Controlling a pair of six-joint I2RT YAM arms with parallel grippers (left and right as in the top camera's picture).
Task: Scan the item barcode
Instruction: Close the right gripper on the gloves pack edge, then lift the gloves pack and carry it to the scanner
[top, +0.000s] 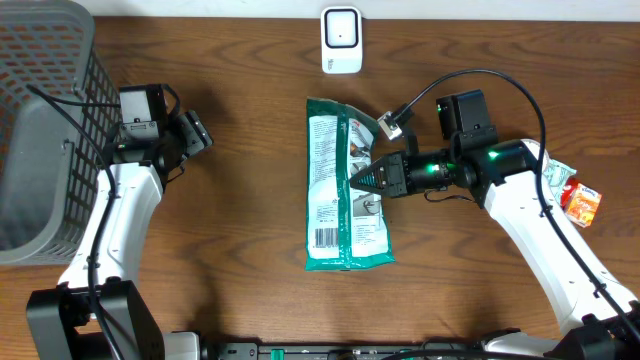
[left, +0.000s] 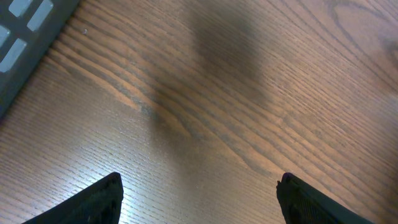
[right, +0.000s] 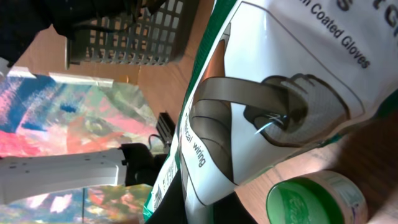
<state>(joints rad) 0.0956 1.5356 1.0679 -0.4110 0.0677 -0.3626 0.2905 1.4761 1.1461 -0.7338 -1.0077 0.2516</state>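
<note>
**Glove pack held barcode-up above mid-worktop**

The green-and-white pack (top: 328, 150) is held up above the middle of the wooden worktop (top: 240, 220). Its long side runs away from the robot, and its barcode (top: 325, 238) faces up at the near left corner. In the right wrist view its print reads "Coated Gloves" beside a drawing of a glove; the smaller lettering along the edge ends in "wiring". The right gripper (top: 356, 180) sits over the pack's right half, jaws clenched; they pinch the film. The left gripper (top: 197, 133) hovers near the grey basket (top: 40, 150), well apart from the pack, jaws released and empty. A white device (top: 341, 40) stands beyond the pack's far end.
</note>
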